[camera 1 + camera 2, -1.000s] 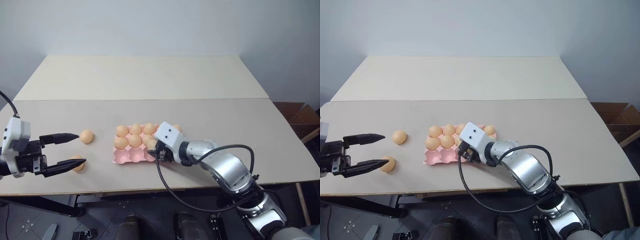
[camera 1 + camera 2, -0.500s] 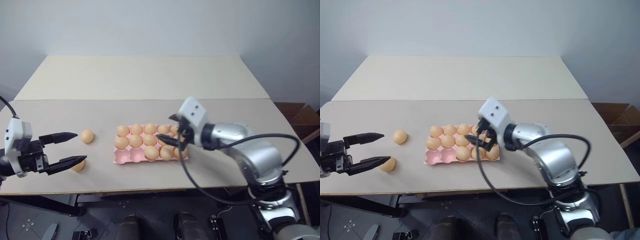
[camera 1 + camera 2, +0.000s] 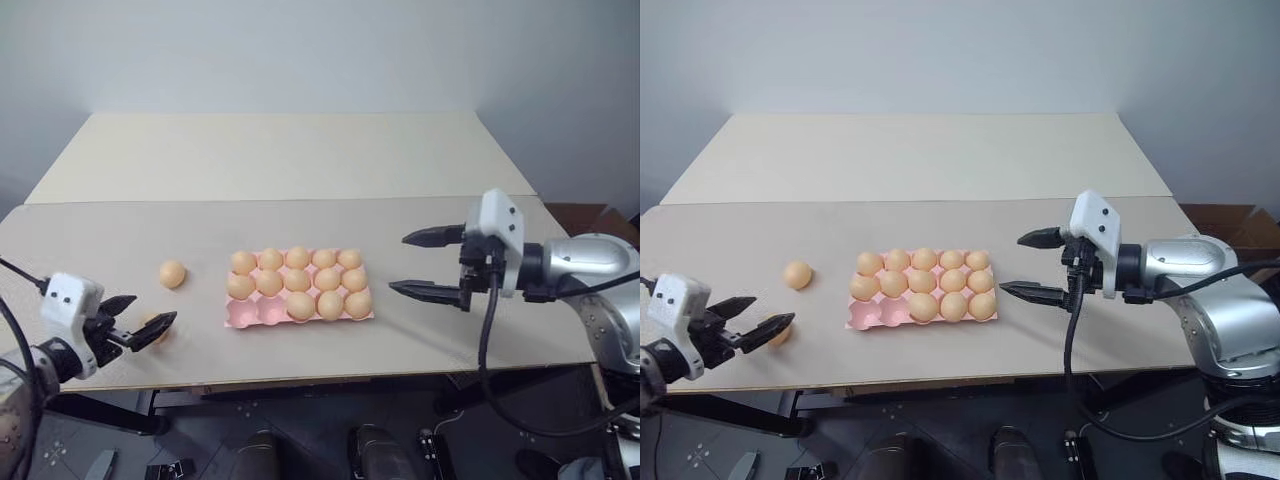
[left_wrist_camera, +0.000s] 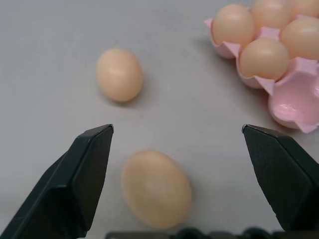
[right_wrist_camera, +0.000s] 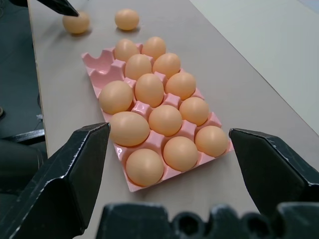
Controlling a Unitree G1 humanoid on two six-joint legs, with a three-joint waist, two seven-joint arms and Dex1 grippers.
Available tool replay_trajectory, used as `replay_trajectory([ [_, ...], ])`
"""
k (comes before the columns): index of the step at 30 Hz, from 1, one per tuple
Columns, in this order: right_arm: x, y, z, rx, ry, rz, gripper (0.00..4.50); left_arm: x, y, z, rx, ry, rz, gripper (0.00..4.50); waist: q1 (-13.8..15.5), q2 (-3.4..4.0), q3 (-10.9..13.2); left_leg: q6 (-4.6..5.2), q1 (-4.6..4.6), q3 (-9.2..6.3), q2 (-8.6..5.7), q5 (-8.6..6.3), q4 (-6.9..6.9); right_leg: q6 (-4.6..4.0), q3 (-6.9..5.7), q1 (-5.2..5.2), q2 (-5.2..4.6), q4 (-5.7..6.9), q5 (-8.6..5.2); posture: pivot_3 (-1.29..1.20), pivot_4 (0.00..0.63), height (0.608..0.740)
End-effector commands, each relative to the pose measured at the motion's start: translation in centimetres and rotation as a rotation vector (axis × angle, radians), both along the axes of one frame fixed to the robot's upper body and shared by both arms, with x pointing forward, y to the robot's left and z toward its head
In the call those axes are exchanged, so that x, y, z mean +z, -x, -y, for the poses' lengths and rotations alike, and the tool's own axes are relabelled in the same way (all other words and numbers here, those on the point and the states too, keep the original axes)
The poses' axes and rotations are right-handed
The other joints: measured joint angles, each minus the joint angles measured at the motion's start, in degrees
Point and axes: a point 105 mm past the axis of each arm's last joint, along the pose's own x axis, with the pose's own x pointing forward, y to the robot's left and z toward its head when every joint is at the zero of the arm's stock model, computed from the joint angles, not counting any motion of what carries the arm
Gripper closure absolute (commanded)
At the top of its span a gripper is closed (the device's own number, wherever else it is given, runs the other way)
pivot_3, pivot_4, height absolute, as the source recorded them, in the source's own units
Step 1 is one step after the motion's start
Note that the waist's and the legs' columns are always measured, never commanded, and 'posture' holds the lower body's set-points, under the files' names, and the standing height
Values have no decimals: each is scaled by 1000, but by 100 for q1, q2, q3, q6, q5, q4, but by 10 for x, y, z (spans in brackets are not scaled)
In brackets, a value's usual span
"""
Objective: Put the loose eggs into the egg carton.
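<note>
Nearest loose egg (image 4: 155, 188) sits just ahead of the left gripper (image 3: 140, 322), jaws spread wide around it and not touching, long axis slanting across the gap. Second egg (image 3: 172, 274) lies farther, toward the back of the table. Right gripper (image 3: 430, 264) hangs wide and empty beyond the carton's far end.
</note>
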Motion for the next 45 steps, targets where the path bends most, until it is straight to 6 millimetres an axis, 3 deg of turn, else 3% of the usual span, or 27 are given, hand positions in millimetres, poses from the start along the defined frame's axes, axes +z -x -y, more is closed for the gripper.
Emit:
replay_trajectory([
  [1, 15, 3, 5, 14, -11, 72, 49, -1, -8, 2, 58, -28, -20, 0, 3, 0, 0, 0, 1, 0, -2, 0, 0, -8, 0, 1, -1, 0, 5, 0, 150, 740],
  [8, 17, 3, 7, -4, -16, 83, 49, -27, -23, 11, 123, -19, -195, 0, 53, -3, 1, 0, -2, 0, -8, 0, 0, -6, 1, 3, -3, -6, 8, 0, 150, 740],
  [11, 18, 2, 8, -28, -22, 85, 0, -30, -26, 10, 166, -15, -240, 603, 62, -3, 0, 0, -2, -2, -8, 0, 0, -7, 1, 3, -2, -2, 8, 0, 150, 740],
  [18, 20, 1, 8, -59, -35, 100, 0, -18, -33, 13, 152, -10, -200, 2727, 69, -3, 0, 0, 4, -1, -8, 0, 0, -7, 3, 7, -2, -2, 8, 0, 150, 740],
  [26, 20, -2, 8, -98, -49, 112, 0, 1, -39, 23, 36, -47, -105, 2727, 84, -4, 1, 0, -3, -1, -9, 0, 0, -9, 3, 3, -3, -7, 8, 0, 150, 740],
  [31, 19, -2, 8, -115, -59, 118, 0, 45, -34, 52, -261, -37, 36, 2727, 85, -7, 2, 0, -6, 0, -7, 0, 0, -12, 2, -1, -3, -7, 7, 0, 150, 740],
  [35, 18, -3, 11, -143, -62, 130, 0, 62, -34, 84, -493, 12, 85, 2727, 127, -6, 2, 0, -7, 2, -9, 0, 0, -13, 3, -1, -4, -9, 6, 0, 150, 740],
  [40, 18, 0, 11, -170, -78, 142, 0, 50, -50, 126, -652, 55, 94, 2727, 139, -6, 2, 0, -6, 1, -15, 0, 0, -5, 2, 8, -4, -13, 9, 0, 150, 740],
  [45, 17, 5, 12, -195, -82, 151, 0, 39, -64, 148, -692, 64, 99, 2727, 113, -8, 3, 1, -10, 1, -15, 0, 1, 1, 8, 4, 0, -15, 13, 0, 150, 740],
])
